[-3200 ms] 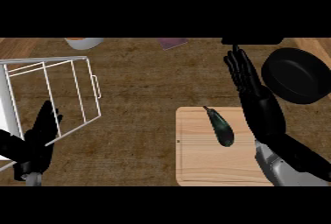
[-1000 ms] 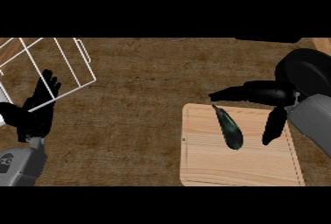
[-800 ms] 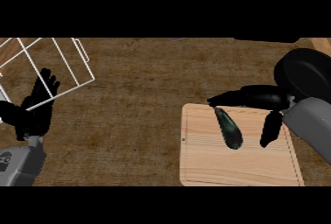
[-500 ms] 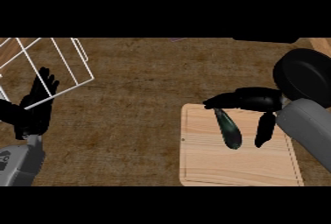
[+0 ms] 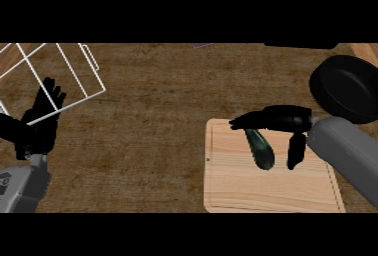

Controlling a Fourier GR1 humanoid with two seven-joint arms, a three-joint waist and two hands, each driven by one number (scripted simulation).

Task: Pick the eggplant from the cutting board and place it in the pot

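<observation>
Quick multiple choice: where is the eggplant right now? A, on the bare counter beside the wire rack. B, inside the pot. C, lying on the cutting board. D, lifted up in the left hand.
C: the eggplant lies on the cutting board, with the right hand arched over it and the pot off to the upper right.

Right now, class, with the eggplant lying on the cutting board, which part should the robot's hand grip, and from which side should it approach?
Grip the eggplant around its middle, coming from above. It lies flat on the cutting board, long and slim, running away from the robot, so fingers and thumb can close across its narrow width. The right hand already hangs over its far end, thumb on one side and fingers on the other; the pot sits just beyond.
</observation>
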